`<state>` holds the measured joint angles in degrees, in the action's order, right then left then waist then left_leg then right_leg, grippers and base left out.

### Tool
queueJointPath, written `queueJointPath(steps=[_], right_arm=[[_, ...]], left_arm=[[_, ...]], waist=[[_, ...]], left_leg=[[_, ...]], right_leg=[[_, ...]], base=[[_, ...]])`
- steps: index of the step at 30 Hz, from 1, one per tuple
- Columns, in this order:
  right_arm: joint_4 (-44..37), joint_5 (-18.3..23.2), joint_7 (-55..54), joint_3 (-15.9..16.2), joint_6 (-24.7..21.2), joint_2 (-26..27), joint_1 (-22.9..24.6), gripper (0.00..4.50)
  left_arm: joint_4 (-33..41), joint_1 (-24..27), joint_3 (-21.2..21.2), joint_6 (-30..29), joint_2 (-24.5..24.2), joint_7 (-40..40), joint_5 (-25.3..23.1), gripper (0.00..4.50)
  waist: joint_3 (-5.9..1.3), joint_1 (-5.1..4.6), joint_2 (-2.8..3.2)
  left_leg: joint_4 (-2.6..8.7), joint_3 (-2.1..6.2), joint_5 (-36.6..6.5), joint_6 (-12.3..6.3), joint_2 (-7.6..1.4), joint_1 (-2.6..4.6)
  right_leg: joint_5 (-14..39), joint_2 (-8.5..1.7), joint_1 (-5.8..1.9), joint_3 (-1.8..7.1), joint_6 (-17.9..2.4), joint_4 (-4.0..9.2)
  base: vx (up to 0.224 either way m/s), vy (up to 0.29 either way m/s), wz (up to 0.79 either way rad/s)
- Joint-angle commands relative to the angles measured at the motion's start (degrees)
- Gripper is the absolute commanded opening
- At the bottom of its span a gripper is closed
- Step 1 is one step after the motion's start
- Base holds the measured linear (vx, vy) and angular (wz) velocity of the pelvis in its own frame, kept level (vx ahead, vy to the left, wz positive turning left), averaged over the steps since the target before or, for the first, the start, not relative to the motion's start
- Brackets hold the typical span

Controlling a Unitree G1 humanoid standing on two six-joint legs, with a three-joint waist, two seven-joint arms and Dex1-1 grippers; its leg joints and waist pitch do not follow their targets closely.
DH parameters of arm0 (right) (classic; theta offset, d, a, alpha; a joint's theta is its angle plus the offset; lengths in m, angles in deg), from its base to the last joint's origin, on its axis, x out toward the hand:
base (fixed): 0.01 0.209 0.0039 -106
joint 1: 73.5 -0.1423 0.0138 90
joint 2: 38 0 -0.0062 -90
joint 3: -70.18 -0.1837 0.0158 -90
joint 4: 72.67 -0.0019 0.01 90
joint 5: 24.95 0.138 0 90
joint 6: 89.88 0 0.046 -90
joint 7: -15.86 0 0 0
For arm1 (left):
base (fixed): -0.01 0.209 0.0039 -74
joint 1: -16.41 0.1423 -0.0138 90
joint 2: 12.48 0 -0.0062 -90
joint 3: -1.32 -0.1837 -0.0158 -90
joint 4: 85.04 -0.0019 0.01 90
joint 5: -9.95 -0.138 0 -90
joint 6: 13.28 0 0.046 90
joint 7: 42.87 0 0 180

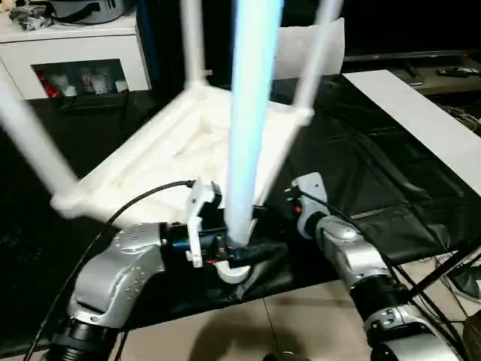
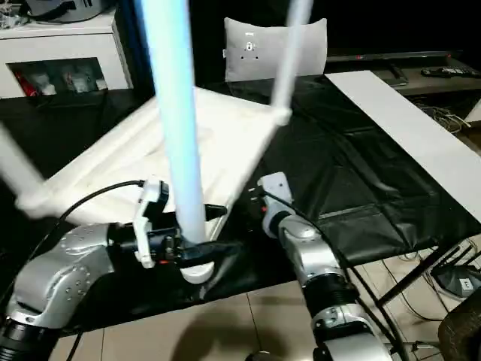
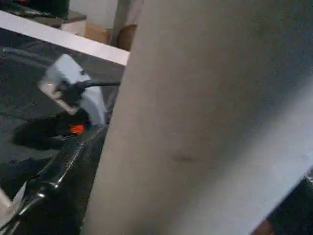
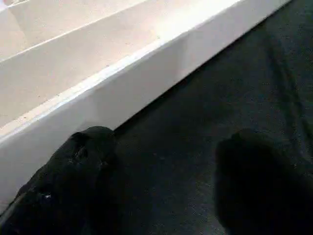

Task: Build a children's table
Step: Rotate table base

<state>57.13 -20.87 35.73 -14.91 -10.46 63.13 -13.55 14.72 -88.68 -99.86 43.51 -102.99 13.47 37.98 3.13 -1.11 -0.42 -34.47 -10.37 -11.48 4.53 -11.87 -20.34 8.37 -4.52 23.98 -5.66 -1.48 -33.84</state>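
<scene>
The children's table [image 1: 173,150] lies upside down on a black sheet [image 1: 376,188] spread over a work table, its square top flat against the sheet and its ribbed underside facing up, which puts the corner sockets where legs can be pushed in from above. Legs rise from the far corner [image 1: 192,37], the right corner [image 1: 319,53] and the left corner [image 1: 34,143], so most of the build looks done. The last leg [image 1: 252,113] stands nearly upright at the near corner, and the left gripper [image 1: 233,252] is at its base with its jaws spread almost as wide as they go. The left wrist view shows the leg [image 3: 205,122] lying close along one black finger [image 3: 54,181]; I judge the jaws to bracket the tube so it can be steadied and pressed into its socket, though whether they actually squeeze it cannot be told. The right gripper [image 4: 166,196] hangs released and empty just beside the top's near-right edge [image 4: 122,93], likely placed to brace the top against sliding. A grey-white cushion [image 2: 274,49] and a white cabinet [image 1: 75,53] sit well behind the work.
</scene>
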Motion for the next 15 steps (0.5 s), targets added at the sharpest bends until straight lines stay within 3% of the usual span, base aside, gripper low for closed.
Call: queueJointPath(steps=[1,2,5,7,9,12,15], right_arm=[[0.67,-0.31,2.19,2.40,1.25,1.94,-1.04,4.50],[0.72,-0.49,2.09,2.49,1.46,1.92,-0.78,4.50],[0.89,-0.71,1.94,2.41,1.77,1.91,-0.56,4.50],[1.04,-0.89,1.29,1.95,2.14,1.81,-0.38,4.50],[1.23,-1.04,0.85,1.58,2.39,1.62,-0.37,4.50],[1.25,-0.70,-0.35,-0.06,2.31,-0.05,-0.02,4.50],[0.66,-0.54,-0.39,-1.05,2.17,-0.73,0.54,4.50]], left_arm=[[-0.43,-2.60,-3.93,1.33,2.75,-0.48,-0.94,4.46],[-1.78,-3.60,-4.25,2.22,4.04,-0.99,-1.53,4.46],[-4.14,-5.23,-4.24,3.90,6.08,-2.29,-2.68,4.46],[-7.85,-7.44,-3.48,7.16,8.25,-5.01,-4.83,4.46],[-10.17,-8.69,-2.82,9.66,9.20,-7.13,-6.41,4.46],[-16.04,-11.68,-0.86,16.23,9.50,-13.88,-11.70,4.46],[-17.16,-12.09,-0.55,16.86,9.08,-14.97,-12.72,4.46]], waist=[[-3.68,0.31,-0.10],[-3.57,0.30,0.12],[-3.65,0.20,-0.01],[-3.59,0.07,-0.14],[-3.74,0.15,-0.28],[-3.94,0.27,-0.24],[-3.96,0.26,-0.34]], left_leg=[[3.89,0.22,-12.49,-1.15,-0.91,-0.11],[3.94,0.21,-13.29,-1.05,-0.86,-0.04],[3.93,0.39,-14.26,-0.86,-0.74,-0.23],[3.70,0.23,-14.58,-1.20,-0.52,-0.15],[3.70,0.42,-13.54,-1.27,-0.50,-0.56],[3.58,0.43,-12.31,-1.97,-0.49,-0.44],[3.51,0.45,-12.63,-1.98,-0.48,-0.47]], right_leg=[[22.33,-2.89,-3.20,2.83,-7.88,4.33],[22.98,-2.81,-3.14,2.73,-7.76,4.54],[24.22,-2.96,-3.48,2.70,-7.07,4.62],[26.14,-2.80,-3.25,2.56,-6.04,5.19],[26.93,-3.00,-3.63,2.51,-5.21,5.12],[25.35,-2.78,-3.47,2.45,-4.97,5.13],[25.88,-2.88,-3.53,2.35,-5.04,5.04]], base=[[0.000,0.000,0.00],[0.000,0.000,0.00],[0.000,0.000,0.00],[0.000,0.000,0.00],[0.000,0.000,0.00],[0.000,0.000,0.00],[0.000,0.000,0.00]])
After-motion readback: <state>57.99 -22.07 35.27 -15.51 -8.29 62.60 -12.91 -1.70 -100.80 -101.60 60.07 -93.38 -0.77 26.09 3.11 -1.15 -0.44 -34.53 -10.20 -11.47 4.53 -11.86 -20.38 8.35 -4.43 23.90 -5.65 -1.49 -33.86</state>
